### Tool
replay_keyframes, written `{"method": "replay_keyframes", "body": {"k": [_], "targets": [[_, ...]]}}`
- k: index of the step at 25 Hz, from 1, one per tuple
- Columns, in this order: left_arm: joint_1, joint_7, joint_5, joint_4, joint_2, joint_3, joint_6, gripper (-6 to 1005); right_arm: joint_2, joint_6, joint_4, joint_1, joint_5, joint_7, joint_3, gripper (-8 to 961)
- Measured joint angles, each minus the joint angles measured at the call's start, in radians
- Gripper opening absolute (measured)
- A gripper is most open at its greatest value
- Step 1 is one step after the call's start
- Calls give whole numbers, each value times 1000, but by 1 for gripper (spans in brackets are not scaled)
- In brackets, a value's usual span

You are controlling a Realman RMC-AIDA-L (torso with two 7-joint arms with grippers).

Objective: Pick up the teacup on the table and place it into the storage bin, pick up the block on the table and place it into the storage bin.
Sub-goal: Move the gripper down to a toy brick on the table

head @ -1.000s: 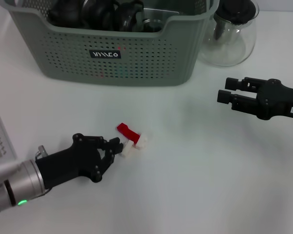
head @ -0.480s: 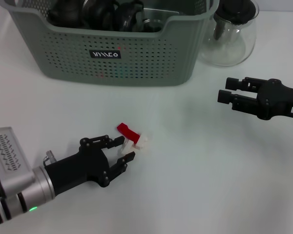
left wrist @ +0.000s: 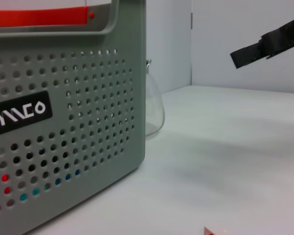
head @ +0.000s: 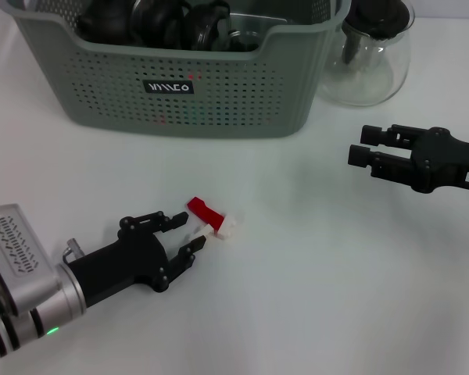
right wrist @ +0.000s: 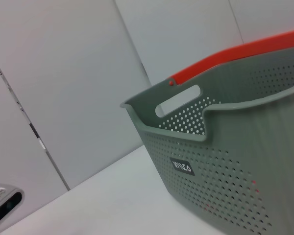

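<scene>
left gripper (head: 187,232): fingers apart, straddling block's near end | block (head: 209,218): red-white, on table (head: 297,297), 6 o'clock of storage bin (head: 180,86) | right gripper (head: 359,155): fingers apart, hovering at bin's 4 o'clock

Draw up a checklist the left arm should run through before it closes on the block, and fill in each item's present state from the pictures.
1. Left gripper open, jaws spread: ok.
2. Block, red and white, lies on the table at the tips of the jaws: ok.
3. Block sits between the jaws: not ok, only its near end is between their tips.
4. Storage bin stands upright behind the block, its top open: ok.
5. Right gripper holds off to the side, away from the block: ok.
6. Room left in the bin among the dark items: cannot tell.
</scene>
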Motion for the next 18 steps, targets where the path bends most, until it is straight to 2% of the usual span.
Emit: {"method": "replay_keyframes", "body": {"k": [14,18], "targets": [[-3,51,0,-31,-2,0,-16,416,0,0,0,-2,1,0,0,584],[-2,51,0,-31,-2,0,-11,373,0,0,0,-4,1,0,0,584]]}}
